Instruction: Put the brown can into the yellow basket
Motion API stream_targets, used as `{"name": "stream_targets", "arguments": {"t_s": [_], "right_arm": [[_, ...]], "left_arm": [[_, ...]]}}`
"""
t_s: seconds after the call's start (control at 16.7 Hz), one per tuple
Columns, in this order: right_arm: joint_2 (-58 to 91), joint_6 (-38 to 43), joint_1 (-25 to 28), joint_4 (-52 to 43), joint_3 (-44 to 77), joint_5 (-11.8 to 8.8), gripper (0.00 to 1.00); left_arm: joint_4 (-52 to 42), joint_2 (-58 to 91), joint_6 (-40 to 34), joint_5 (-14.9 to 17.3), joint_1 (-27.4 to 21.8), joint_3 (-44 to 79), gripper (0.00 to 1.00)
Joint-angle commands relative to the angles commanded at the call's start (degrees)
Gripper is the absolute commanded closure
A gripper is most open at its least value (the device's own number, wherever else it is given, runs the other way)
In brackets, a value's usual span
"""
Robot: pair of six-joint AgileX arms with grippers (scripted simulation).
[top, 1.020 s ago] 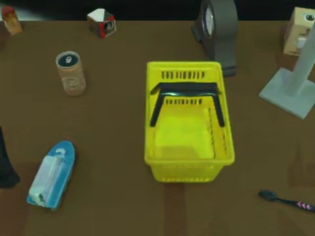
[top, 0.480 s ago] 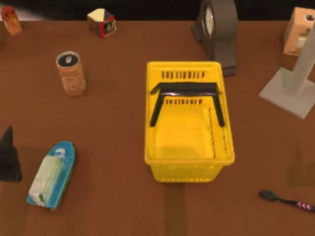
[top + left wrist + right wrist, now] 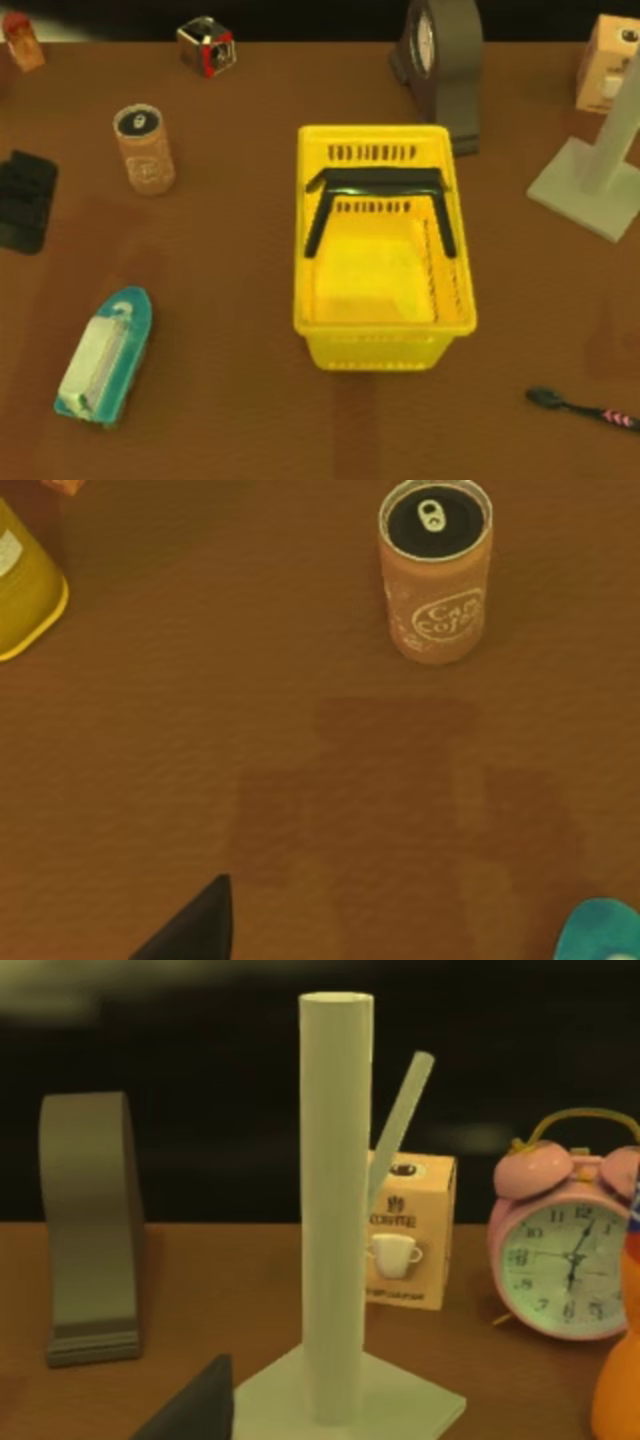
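Brown can (image 3: pixel 145 150): upright on the counter (image 3: pixel 230 260), far-left quarter, dark top with pull tab up; bare counter on all sides, open lane between it and the basket.

Yellow basket (image 3: pixel 384 340): centre of the counter, black handle (image 3: pixel 380 183) folded across its far half, inside bare.

Left gripper (image 3: pixel 25 200): at the left edge, near the can but apart from it; only one dark finger (image 3: pixel 190 930) tip shows in the wrist view, so finger spread cannot be told.

Right gripper: out of the top view; finger spread cannot be told.

Other items:
- blue boat-shaped package (image 3: pixel 105 355), near left;
- small cube (image 3: pixel 206 45), far edge;
- grey clock (image 3: pixel 445 70), touching or just behind the basket's far rim;
- white post on a base (image 3: pixel 590 180), right edge;
- toothbrush (image 3: pixel 580 408), near right corner.
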Motion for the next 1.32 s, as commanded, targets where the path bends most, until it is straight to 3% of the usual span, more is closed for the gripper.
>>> {"name": "stream_targets", "arguments": {"t_s": [0.78,1.08,1.32], "right_arm": [[0.0,0.0,0.0,0.0,0.0,0.0,0.0],[0.0,0.0,0.0,0.0,0.0,0.0,0.0],[0.0,0.0,0.0,0.0,0.0,0.0,0.0]], "left_arm": [[-37.4,67.7,18.3,0.9,-3.0,74.4,0.0],[-47.0,86.2,22.9,0.6,-3.4,92.7,0.0],[-50.4,92.8,24.5,0.4,-3.5,98.9,0.0]]}}
